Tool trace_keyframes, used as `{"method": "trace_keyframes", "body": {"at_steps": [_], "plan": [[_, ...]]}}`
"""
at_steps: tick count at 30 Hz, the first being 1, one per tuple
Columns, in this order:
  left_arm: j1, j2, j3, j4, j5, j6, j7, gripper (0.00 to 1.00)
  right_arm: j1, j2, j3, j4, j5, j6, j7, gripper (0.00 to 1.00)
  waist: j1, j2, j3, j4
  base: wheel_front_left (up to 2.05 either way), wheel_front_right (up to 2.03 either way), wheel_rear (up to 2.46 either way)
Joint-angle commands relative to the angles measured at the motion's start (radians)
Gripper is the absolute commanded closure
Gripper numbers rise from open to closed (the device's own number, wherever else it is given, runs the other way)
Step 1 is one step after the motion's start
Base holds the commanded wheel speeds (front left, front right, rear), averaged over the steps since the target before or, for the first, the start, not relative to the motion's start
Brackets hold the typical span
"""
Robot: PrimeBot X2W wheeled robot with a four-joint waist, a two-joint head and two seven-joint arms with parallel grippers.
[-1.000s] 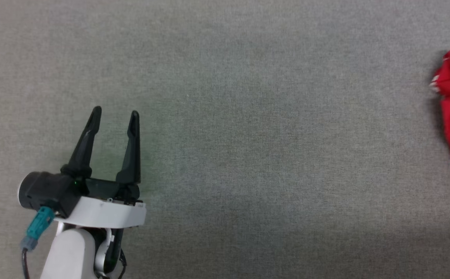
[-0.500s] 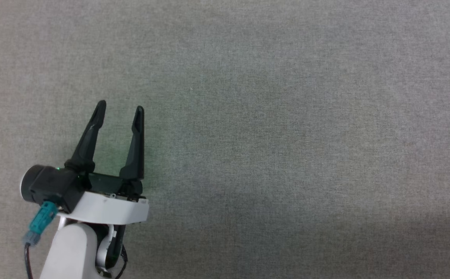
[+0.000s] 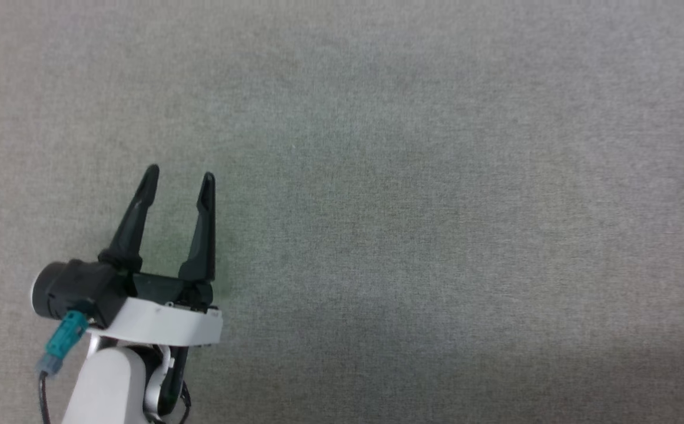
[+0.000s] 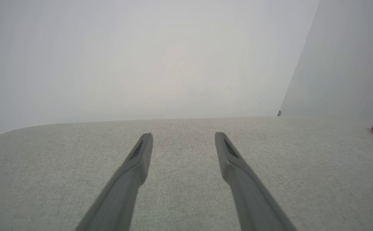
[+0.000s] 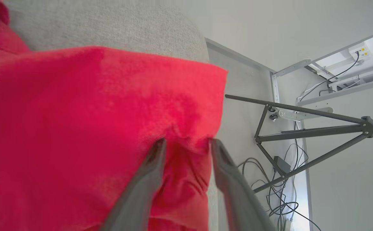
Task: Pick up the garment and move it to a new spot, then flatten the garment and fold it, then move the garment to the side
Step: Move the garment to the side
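Right wrist view: the garment [image 5: 93, 112] is being released from the jaws of the right gripper [image 5: 186, 144], its cloth spread to their left. The left gripper [image 3: 180, 175] jaws are parted above the worktop [image 3: 436, 235].

One red garment [image 5: 77, 128] is counted, bunched at the tips of the right gripper [image 5: 187, 141]. Two grippers are counted, the left gripper [image 3: 179, 175] included, each with two dark fingers [image 4: 132, 179]. One grey cloth surface [image 3: 436, 235] lies beneath both. One dark tripod [image 5: 302, 133] and several loose cables [image 5: 279, 189] are seen beyond the right gripper.
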Motion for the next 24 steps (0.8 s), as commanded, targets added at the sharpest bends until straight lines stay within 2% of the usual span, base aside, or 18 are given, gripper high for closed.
{"method": "trace_keyframes", "body": {"at_steps": [1, 6, 16, 24], "plan": [[0.01, -0.002, 0.002, 0.002, -0.003, -0.003, -0.003, 0.0, -0.009, 0.003, -0.009, 0.001, -0.003, -0.002, -0.005, 0.0, 0.0, 0.0, -0.027, -0.011, 0.0, 0.0, 0.0], [0.037, -0.007, 0.008, 0.009, 0.002, -0.003, -0.003, 0.0, 0.009, 0.034, -0.012, -0.012, -0.019, -0.002, -0.016, 0.0, 0.0, 0.0, -0.085, -0.028, 0.0, 0.0, 0.0], [0.113, -0.01, 0.047, 0.018, 0.003, -0.003, -0.003, 0.0, 0.073, 0.122, 0.011, -0.121, 0.001, -0.002, -0.121, 0.0, 0.0, 0.0, -0.213, -0.074, 0.0, 0.0, 0.0], [0.175, -0.006, 0.095, 0.015, 0.002, -0.003, -0.003, 0.0, 0.191, 0.231, 0.008, -0.249, 0.013, -0.002, -0.245, 0.0, 0.0, 0.0, -0.297, -0.11, 0.0, 0.0, 0.0]]}}
